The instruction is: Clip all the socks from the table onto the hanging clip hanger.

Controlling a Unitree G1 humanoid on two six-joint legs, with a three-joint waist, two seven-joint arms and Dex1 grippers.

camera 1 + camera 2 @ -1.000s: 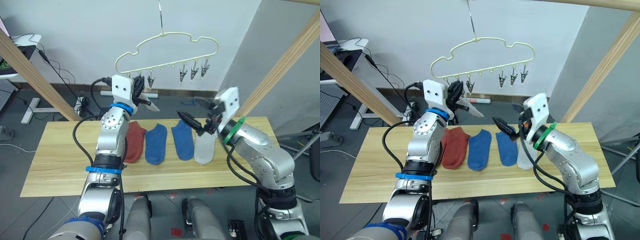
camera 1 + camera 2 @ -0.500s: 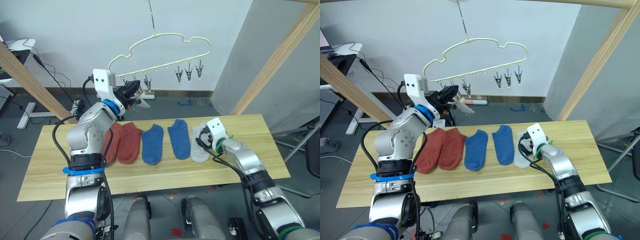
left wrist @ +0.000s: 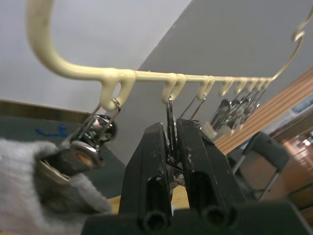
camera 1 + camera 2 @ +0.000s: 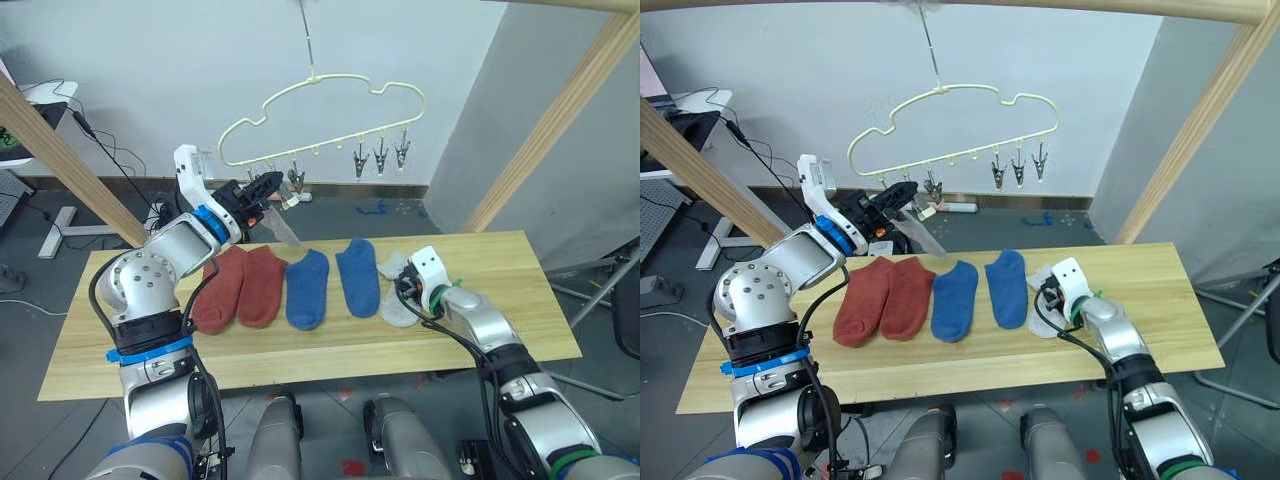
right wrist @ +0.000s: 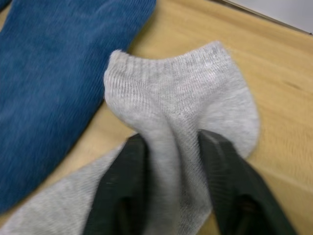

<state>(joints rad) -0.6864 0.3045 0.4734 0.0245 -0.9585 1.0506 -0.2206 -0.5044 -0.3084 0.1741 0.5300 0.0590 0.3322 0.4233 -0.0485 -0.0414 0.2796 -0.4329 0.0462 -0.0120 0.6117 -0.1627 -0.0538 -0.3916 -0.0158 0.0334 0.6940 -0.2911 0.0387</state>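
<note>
The right claw (image 5: 168, 196) is down on the worktop (image 4: 520, 300), its two black fingers closing on a fold of the light grey sock (image 5: 195, 107) lying there; the cloth bunches between them, but the claw is not yet clamped on that sock near its cuff. Just beside it toward the left arm lie two blue socks (image 4: 358, 277), then two rust-red socks (image 4: 262, 285) in a row.

The left claw (image 3: 172, 147) is raised to the clip hanger (image 4: 330, 90), fingers together on the second clip (image 3: 168, 115) of the row, apparently squeezing it. Next to that claw, the end clip (image 3: 90, 142) already bites a second grey sock (image 3: 44, 181), which hangs from it.

To do this step well, the right claw would want a firm hold on a single layer near the cuff, so that a free edge stands clear of the fingertips. Lifted slowly, the sock should hang straight instead of swinging. The left claw should hold its clip pressed and steady the hanger, which hangs free from its hook and can sway; the cuff edge then goes deep into the clip's mouth before the squeeze is let go. A shallow bite risks the sock slipping out.

No brand, label or legible writing shows on the socks, hanger or worktop.
</note>
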